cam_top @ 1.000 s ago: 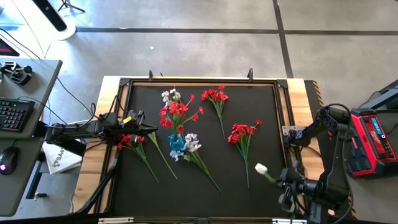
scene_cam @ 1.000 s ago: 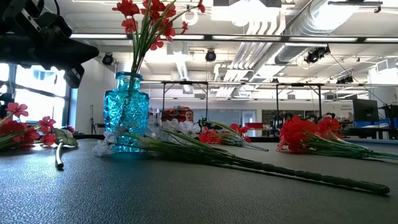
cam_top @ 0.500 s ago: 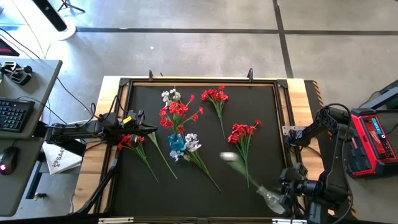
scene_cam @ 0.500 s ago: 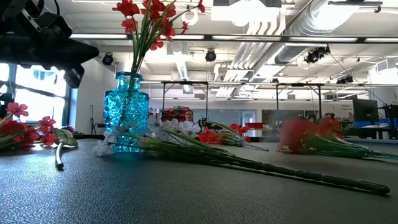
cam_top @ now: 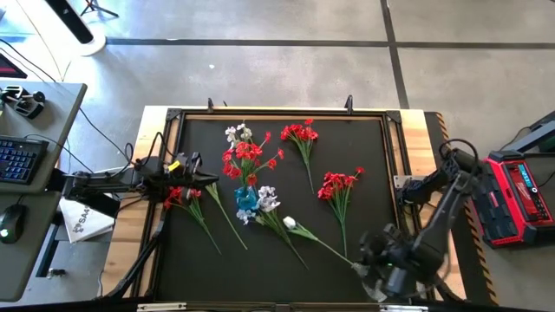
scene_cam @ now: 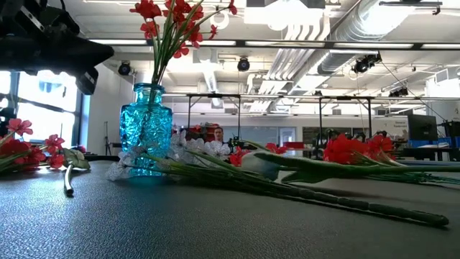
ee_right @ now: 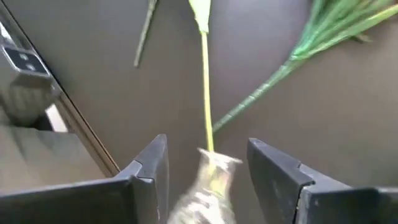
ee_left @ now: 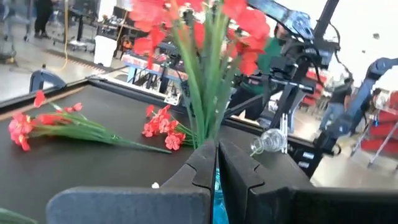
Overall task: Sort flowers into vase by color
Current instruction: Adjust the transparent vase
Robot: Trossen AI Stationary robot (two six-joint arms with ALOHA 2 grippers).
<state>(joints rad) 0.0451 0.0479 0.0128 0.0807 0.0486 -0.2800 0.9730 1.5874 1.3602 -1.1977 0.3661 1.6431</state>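
A blue vase (cam_top: 246, 200) holds red flowers (cam_top: 244, 156) mid-table. A white-bud flower (cam_top: 290, 223) lies flat, its stem (ee_right: 205, 93) running into a clear glass vase (ee_right: 206, 186) near the front right. My right gripper (cam_top: 371, 270) is open, a finger on either side of that vase's mouth, with a gap showing on each side. My left gripper (cam_top: 208, 179) is shut on nothing and hovers left of the blue vase, above a red sprig (cam_top: 184, 198). Three red sprigs (cam_top: 302, 137) (cam_top: 338, 185) and a white sprig (cam_top: 269, 204) lie on the mat.
The black mat sits in a raised black frame (cam_top: 156, 173). A flower's green stem (cam_top: 227, 218) lies beside the blue vase. A red case (cam_top: 519, 198) stands off the table's right, and a desk with a keyboard (cam_top: 19, 160) off its left.
The white-bud flower, which stood tilted up beside my right gripper, has swung down toward the table's left and now lies flat across the white sprig's stem. The clear vase and my right gripper have shifted a little toward the table's left.
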